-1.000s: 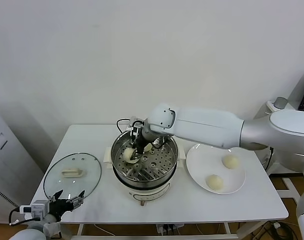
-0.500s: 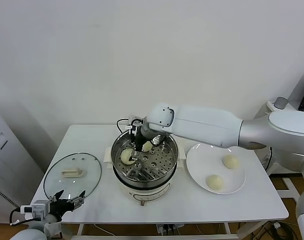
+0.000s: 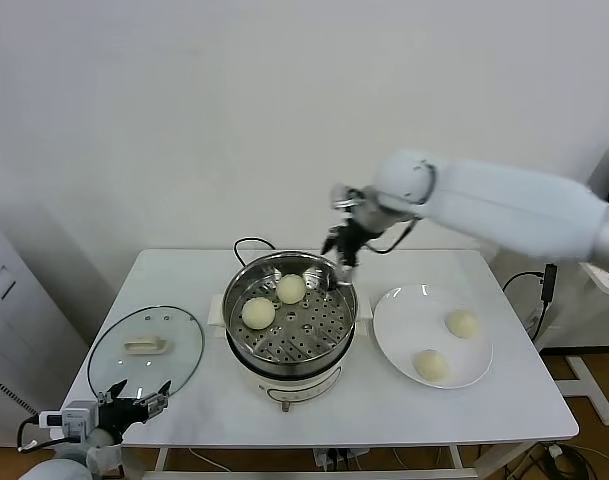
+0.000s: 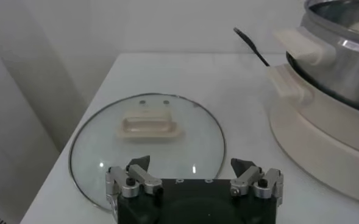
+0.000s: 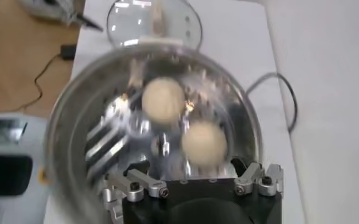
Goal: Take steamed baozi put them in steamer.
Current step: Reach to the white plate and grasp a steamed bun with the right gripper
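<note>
Now two baozi (image 3: 274, 301) sit upright, seemingly, in steamer (image 3: 290, 318).

Plain white wall (image 3: 184, 120) behind white table (image 3: 504, 400); wooden floor (image 5: 21, 79) below

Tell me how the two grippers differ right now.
The right gripper hangs raised over the steamer's back rim, above two baozi; the left gripper sits low at the table's front left edge, beside the glass lid. Both are open and empty.
</note>
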Available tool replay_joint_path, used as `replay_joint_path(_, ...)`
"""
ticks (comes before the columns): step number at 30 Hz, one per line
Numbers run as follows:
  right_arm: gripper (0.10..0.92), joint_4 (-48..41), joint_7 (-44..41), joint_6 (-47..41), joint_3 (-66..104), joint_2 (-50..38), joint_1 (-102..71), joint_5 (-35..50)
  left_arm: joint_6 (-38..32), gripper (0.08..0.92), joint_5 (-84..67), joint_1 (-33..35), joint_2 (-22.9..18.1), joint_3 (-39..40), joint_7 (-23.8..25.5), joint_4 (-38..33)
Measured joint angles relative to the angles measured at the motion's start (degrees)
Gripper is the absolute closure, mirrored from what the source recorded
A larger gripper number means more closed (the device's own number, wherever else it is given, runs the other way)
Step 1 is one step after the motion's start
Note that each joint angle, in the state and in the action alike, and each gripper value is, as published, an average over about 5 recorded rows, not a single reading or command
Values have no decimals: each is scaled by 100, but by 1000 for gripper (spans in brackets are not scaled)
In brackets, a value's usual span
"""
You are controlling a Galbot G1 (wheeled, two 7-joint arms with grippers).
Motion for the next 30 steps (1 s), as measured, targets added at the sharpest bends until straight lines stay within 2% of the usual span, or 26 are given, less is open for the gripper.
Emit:
replay_joint_path(6, 203, -43, -539, 496, 85, -755, -184, -649, 33, 177, 3, 6, 1, -9, -12, -48)
replay_joint_path(12, 203, -218, -882, 923, 390, -1134, -674, -1297, 59, 177, 15, 1, -11, -7, -24, -66)
replay_joint_path(30, 203, -895, -1209, 1643, 1503, -1082, -2463, -2665, 69, 177, 18, -34, -12, -7, -30, -12)
